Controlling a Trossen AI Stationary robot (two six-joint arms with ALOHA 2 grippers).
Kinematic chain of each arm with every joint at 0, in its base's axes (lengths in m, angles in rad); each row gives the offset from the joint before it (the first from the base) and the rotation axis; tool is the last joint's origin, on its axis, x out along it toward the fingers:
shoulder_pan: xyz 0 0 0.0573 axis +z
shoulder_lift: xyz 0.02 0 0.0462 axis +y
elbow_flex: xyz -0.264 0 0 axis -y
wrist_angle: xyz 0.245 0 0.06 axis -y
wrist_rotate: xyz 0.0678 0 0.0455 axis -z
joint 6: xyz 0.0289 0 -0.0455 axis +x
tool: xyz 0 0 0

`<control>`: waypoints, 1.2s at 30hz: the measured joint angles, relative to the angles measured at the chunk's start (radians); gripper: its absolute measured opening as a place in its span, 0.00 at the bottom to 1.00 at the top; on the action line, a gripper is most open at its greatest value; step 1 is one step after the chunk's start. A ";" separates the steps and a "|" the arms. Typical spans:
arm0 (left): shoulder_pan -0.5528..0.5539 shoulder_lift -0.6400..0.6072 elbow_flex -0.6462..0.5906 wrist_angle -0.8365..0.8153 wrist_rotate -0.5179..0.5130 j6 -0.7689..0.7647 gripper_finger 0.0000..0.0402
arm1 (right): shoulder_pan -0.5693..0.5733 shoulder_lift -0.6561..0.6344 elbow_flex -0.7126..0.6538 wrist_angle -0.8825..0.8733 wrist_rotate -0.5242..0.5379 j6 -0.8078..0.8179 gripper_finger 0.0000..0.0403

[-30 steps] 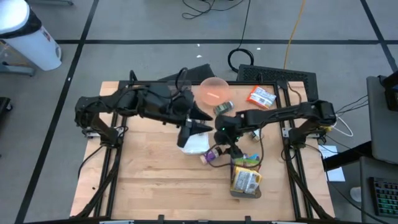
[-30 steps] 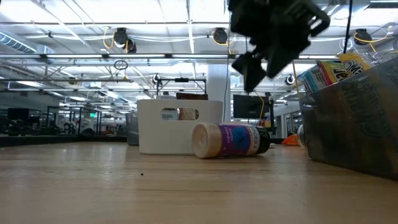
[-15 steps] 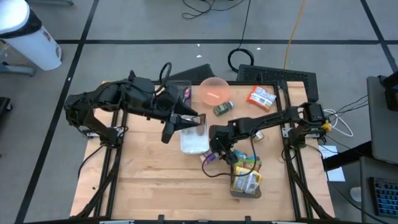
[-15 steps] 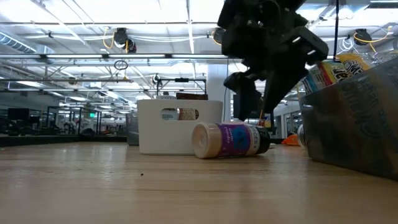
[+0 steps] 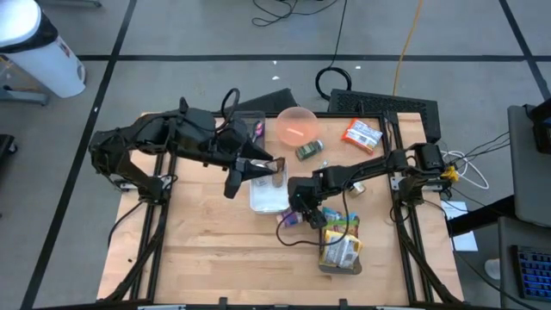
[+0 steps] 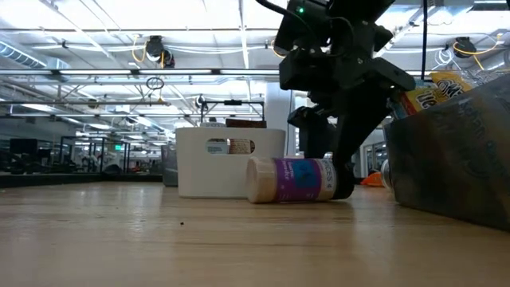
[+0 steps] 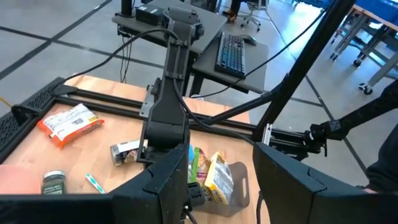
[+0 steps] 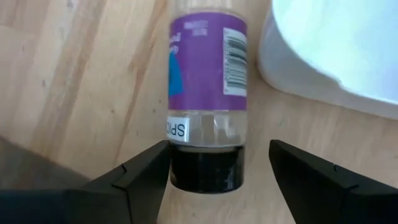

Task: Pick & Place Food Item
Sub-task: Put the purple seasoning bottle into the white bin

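Bottle (image 8: 208, 93) w/ purple label lies on its side on the table (image 5: 215, 250), just beside the white bin (image 5: 269, 196). Right gripper (image 8: 214, 165) is low over its black cap, jaws spread either side, not clamped. Left gripper (image 5: 274, 163) hangs above the bin, jaws apart, a small brown item held in them.

The right arm reached in from the table's right side toward its middle, wrist bent downward, and the right gripper (image 5: 295, 213) hung low near the tabletop — its two dark fingers (image 8: 140, 174) spread apart. The left arm stretched from the left side toward the centre, held above the table, with the left gripper (image 5: 274, 164) partly parted.
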 joint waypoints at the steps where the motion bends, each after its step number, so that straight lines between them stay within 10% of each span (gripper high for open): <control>1: 0.000 0.000 0.000 0.000 0.000 0.001 0.46 | 0.000 0.000 0.000 0.000 0.001 0.000 0.66; 36: 0.013 0.000 0.000 0.001 -0.025 -0.016 0.46 | 0.008 0.031 0.000 -0.051 -0.015 0.000 0.47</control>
